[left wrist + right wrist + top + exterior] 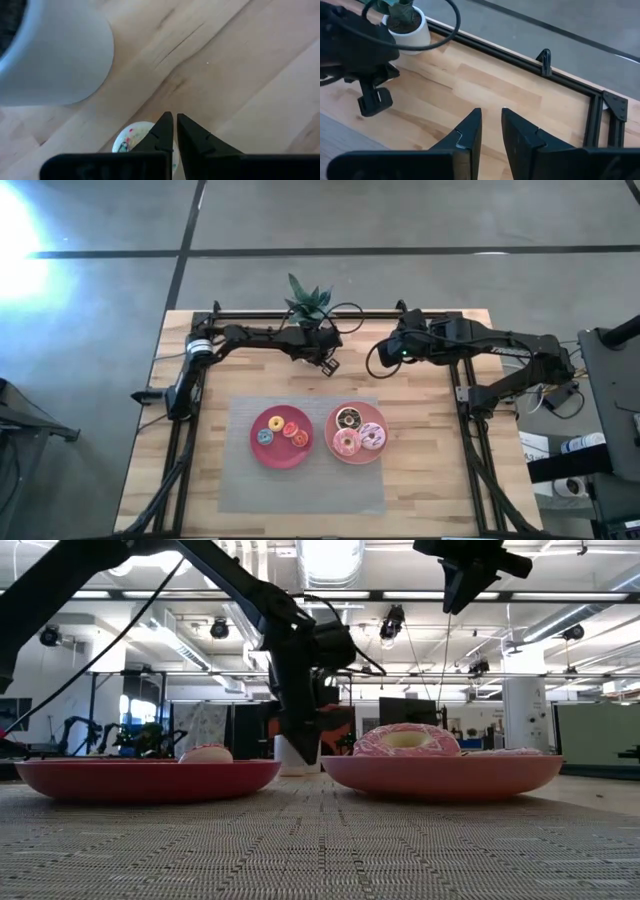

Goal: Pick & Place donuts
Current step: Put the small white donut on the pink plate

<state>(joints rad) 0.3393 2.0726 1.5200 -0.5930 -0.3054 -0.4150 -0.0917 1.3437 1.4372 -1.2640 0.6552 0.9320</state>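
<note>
Two pink-red plates lie on a grey mat. The left plate point(254, 450) carries tiny blue point(265, 437), orange point(275, 423) and red point(299, 439) donuts. The right plate point(334, 420) carries the chocolate point(349, 418), pink point(347, 443) and lilac point(372, 436) donuts. A tiny cream donut point(131, 140) with sprinkles lies on the bare wood beside the white pot, partly hidden under my left gripper point(175, 120), which points down over it, shut. My right gripper point(491, 114) hangs shut above the wood at the far side, high in the low view point(468, 585). My left gripper's shut fingers point(161, 131) stand over one side of the cream donut, coming from above. The finger covers that side, so I cannot tell whether it touches the donut, which lies flat on the wood.
A white pot point(50, 55) with a green plant point(306, 302) stands close behind my left gripper at the far edge. A black frame rail point(520, 57) runs along the far edge. The grey mat point(240, 490) stretches toward the near edge; bare wood point(430, 470) lies to its right.
</note>
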